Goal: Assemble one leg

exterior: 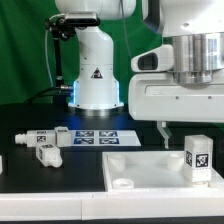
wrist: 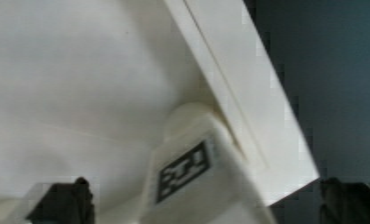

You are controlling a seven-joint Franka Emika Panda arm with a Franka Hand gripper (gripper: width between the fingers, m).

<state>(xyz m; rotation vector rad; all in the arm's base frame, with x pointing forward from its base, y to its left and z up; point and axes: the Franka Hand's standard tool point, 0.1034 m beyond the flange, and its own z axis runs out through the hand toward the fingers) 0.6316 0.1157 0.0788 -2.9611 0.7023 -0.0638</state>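
A white square-sided leg [exterior: 197, 158] with a black-and-white tag stands upright on the wide flat white panel [exterior: 140, 165] at the exterior view's right. My gripper [exterior: 193, 132] hangs right above it, its dark left finger [exterior: 163, 133] down beside the leg. In the wrist view the leg [wrist: 196, 165] rises between my two black fingertips [wrist: 61, 200], with a gap on each side. The gripper [wrist: 205, 205] is open and touches nothing. Under the leg lies the panel [wrist: 93, 90].
Three more tagged white legs [exterior: 35, 139] [exterior: 48, 155] lie on the black table at the exterior view's left. The marker board [exterior: 95, 136] lies in front of the robot base [exterior: 97, 75]. The panel has a round hole [exterior: 122, 183] near its front.
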